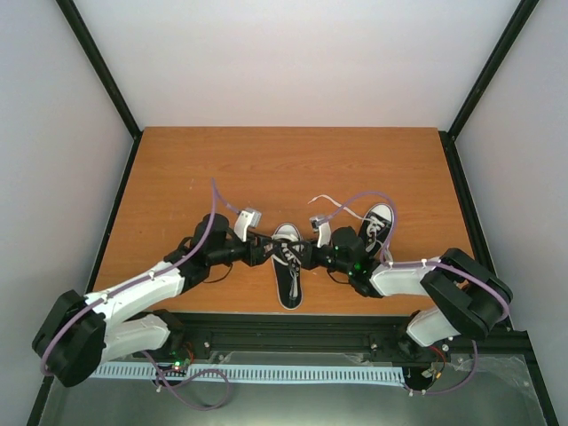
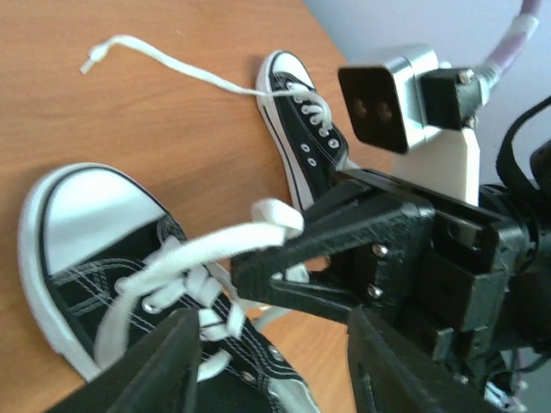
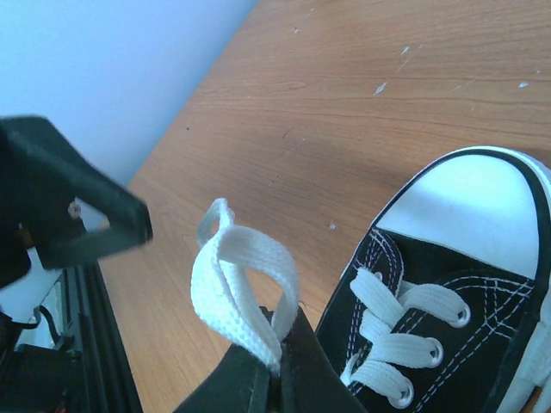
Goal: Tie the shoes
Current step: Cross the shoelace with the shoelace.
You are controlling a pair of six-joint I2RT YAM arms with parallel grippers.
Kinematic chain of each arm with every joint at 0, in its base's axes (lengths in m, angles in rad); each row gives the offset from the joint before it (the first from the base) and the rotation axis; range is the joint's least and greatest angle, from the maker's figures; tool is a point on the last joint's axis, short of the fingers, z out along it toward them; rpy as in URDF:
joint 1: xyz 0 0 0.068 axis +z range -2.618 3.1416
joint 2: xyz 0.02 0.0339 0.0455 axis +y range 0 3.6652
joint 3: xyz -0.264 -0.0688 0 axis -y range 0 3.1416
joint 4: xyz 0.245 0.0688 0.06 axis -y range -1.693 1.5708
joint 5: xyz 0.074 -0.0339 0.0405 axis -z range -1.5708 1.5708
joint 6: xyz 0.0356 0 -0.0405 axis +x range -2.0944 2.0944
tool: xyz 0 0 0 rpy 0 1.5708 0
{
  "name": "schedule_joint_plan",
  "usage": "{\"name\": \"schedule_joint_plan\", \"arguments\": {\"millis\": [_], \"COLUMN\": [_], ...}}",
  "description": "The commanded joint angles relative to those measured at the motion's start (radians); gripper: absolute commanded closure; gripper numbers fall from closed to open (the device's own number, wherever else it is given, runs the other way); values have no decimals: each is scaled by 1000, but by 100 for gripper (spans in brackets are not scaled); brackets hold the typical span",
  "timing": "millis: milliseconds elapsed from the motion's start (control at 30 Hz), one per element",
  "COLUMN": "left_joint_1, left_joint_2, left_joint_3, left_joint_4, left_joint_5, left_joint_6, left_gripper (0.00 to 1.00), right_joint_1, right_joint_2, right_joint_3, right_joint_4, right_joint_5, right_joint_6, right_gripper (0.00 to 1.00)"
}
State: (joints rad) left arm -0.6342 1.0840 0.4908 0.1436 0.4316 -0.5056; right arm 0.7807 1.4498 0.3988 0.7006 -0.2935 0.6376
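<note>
**Ana:** Start with the right claw [image 3: 277,379]. What is it doing?

**Ben:** Its two fingers are pressed together on a lace loop [image 3: 241,284], a flat white band folded over and standing up out of the fingertips.

**Ana:** Where is that, taken from the near shoe [image 1: 290,286]?

**Ben:** Just beside its laced middle, on its right side and lifted above it. A strand runs from the loop down toward that shoe's eyelets. It is blurred in the left wrist view.

**Ana:** And the left claw [image 2: 272,320]?

**Ben:** Spread. Its fingers stand wide apart on the near shoe's left side, aimed across the laced part toward the right claw.

**Ana:** So the claws face each other?

**Ben:** Yes, across the near shoe and close together. I cannot tell whether their tips touch.

**Ana:** The shoe itself?

**Ben:** Black canvas with a white toe cap and a white sole. It rests sole-down on the bench [image 1: 293,160], between the two claws.

**Ana:** And its partner?

**Ben:** The second shoe [image 1: 380,224] sits to the right of the near shoe and a little farther from the arm bases. It is apart from the near shoe and also sole-down. Its loose lace [image 2: 207,76] trails over the bare wood and ends past the near shoe's far end.
</note>
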Motion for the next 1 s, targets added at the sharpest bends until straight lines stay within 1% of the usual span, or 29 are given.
{"name": "schedule_joint_plan", "arguments": {"millis": [0, 33, 133, 300, 433, 633, 967], "left_joint_1": [-40, -46, -64, -81, -104, -105, -105], "left_joint_2": [29, 44, 83, 164, 220, 283, 387], "left_joint_3": [-7, -13, -42, -49, -35, -15, 24], "left_joint_4": [88, 104, 168, 255, 308, 339, 380], "left_joint_5": [13, 18, 23, 52, 49, 21, 19], "left_joint_6": [13, 4, -11, 3, 54, 121, 145], "left_gripper": [57, 60, 62, 61, 61, 61, 65], "right_joint_1": [-25, -27, -37, -60, -77, -92, -92], "right_joint_2": [15, 16, 7, 3, 14, 35, 71], "right_joint_3": [9, 12, 15, 17, 29, 38, 41], "right_joint_4": [84, 79, 68, 54, 49, 55, 82], "right_joint_5": [-44, -46, -50, -76, -107, -135, -159], "right_joint_6": [88, 100, 132, 178, 217, 266, 302], "right_gripper": [97, 97, 97, 97, 97, 97, 97]}}
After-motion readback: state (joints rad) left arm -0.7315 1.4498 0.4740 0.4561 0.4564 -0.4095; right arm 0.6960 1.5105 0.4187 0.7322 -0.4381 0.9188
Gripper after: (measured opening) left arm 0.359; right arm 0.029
